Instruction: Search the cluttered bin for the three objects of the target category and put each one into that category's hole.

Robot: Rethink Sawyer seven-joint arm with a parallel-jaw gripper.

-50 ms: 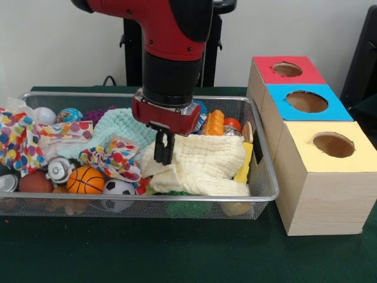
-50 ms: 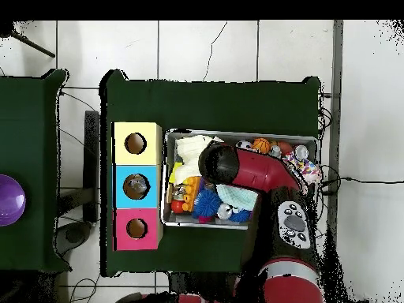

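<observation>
I see my gripper (image 1: pixel 164 150) down inside the wire bin (image 1: pixel 259 177), its two dark fingers (image 1: pixel 168 152) drawn close together, their tips meeting the upper left edge of a cream quilted cloth (image 1: pixel 203 165); I cannot tell whether they pinch it. That cloth covers the bin's front right part. Left of the fingers lies a crumpled polka-dot cloth (image 1: pixel 112 159), with a mint green cloth (image 1: pixel 121 127) behind it. At the bin's front left sit a small basketball (image 1: pixel 85 180) and a soccer ball (image 1: pixel 119 187). Behind the cream cloth I see an orange ridged toy (image 1: pixel 214 122). To the right of the bin, on the green surface (image 1: pixel 177 253), stand three wooden boxes in a row, each with a round hole: yellow-topped (image 1: pixel 336 144) nearest, blue-topped (image 1: pixel 306 102) in the middle, red-topped (image 1: pixel 287 69) farthest.
</observation>
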